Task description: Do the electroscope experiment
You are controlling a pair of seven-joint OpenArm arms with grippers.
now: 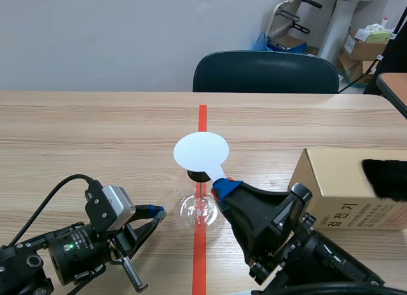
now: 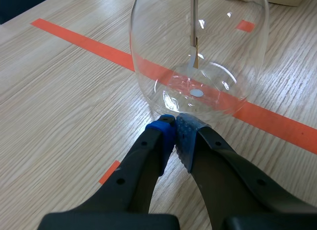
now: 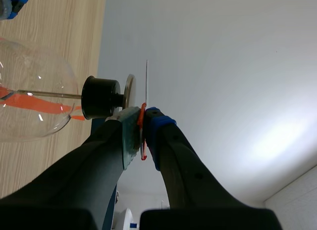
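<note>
Right end effector (image 1: 224, 185), scene view: clamped on white disc (image 1: 201, 151), electroscope (image 1: 200, 209) just under it. Left wrist view: left end effector (image 2: 178, 128) closed, just short of its glass. Right wrist view: disc just beside top plate (image 3: 130, 91), apart; charging apparently begun, leaf reading left.

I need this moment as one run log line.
left hand: shut, tips at glass flask base | right hand: shut on white disc, disc over stopper | box: apart from flask
</note>
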